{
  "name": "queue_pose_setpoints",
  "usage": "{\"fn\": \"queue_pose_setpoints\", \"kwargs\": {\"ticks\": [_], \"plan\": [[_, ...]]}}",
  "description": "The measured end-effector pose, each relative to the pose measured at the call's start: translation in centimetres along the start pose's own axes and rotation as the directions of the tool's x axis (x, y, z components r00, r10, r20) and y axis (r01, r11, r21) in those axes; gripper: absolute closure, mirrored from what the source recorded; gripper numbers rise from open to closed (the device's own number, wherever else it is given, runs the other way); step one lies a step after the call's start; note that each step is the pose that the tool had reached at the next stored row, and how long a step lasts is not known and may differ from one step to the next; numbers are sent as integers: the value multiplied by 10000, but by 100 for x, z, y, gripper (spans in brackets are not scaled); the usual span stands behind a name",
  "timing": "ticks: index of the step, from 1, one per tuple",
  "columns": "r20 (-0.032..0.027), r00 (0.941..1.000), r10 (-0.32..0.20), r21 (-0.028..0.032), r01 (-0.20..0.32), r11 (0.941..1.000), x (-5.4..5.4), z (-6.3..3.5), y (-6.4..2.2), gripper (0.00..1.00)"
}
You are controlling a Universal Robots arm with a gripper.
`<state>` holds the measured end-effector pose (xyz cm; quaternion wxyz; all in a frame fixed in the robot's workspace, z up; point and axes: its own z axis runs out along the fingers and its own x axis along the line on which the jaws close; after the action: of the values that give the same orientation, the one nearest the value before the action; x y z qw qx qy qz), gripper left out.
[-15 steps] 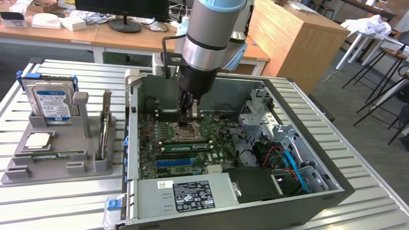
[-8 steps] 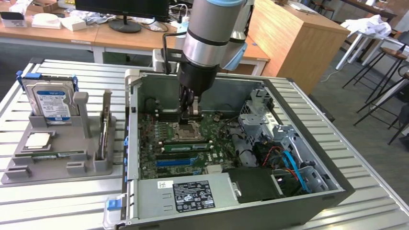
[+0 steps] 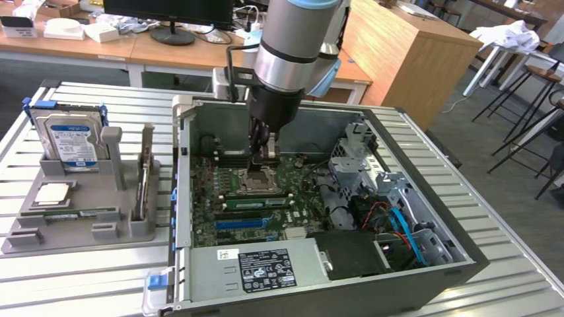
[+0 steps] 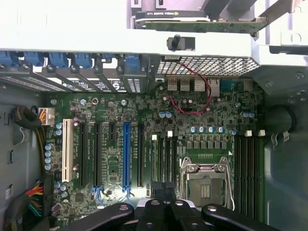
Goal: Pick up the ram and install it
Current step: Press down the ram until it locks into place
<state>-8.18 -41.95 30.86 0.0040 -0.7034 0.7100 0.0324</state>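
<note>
The ram (image 3: pixel 78 213) is a narrow green stick lying flat along the front of the grey holder (image 3: pixel 88 231), on the exterior view's left, outside the computer case (image 3: pixel 423 264). My gripper (image 3: pixel 267 157) hangs inside the open case, well away from the ram and just above the silver processor socket (image 3: pixel 261 181) on the green motherboard (image 4: pixel 110 110). In the wrist view its black fingertips (image 4: pixel 155 188) are pressed together with nothing between them, beside the socket (image 4: pixel 204 183). Dark empty memory slots (image 4: pixel 248 173) run alongside the socket.
The holder also carries a silver hard drive (image 3: pixel 72 142), a square processor chip (image 3: pixel 53 193) and a thin card standing on edge (image 3: pixel 144 173). Inside the case are the power supply (image 3: pixel 255 267), drive cage (image 3: pixel 357 162) and loose cables (image 3: pixel 397 224). Desks and stools stand behind.
</note>
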Motion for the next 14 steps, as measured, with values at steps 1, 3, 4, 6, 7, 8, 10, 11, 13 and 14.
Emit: {"fn": "queue_pose_setpoints", "kwargs": {"ticks": [1,3,4,6,7,8,10,11,13,14], "plan": [[1,10000,1,0,-1,10000,0,0,-15,90],[1,10000,0,0,0,10000,0,-1,-50,90],[1,10000,0,0,0,10000,-1,-2,-69,90],[1,10000,1,0,-1,10000,-1,-4,-108,90],[1,10000,1,-1,-1,10000,-1,-5,-128,90],[1,10000,1,-1,-1,10000,-1,-6,-146,90],[1,10000,0,-1,0,10000,-2,-7,-181,90],[1,10000,0,-1,0,10000,-2,-8,-198,90],[1,10000,1,-1,-1,10000,-2,-9,-227,90],[0,10000,1,-1,-1,10000,-2,-10,-241,90]]}}
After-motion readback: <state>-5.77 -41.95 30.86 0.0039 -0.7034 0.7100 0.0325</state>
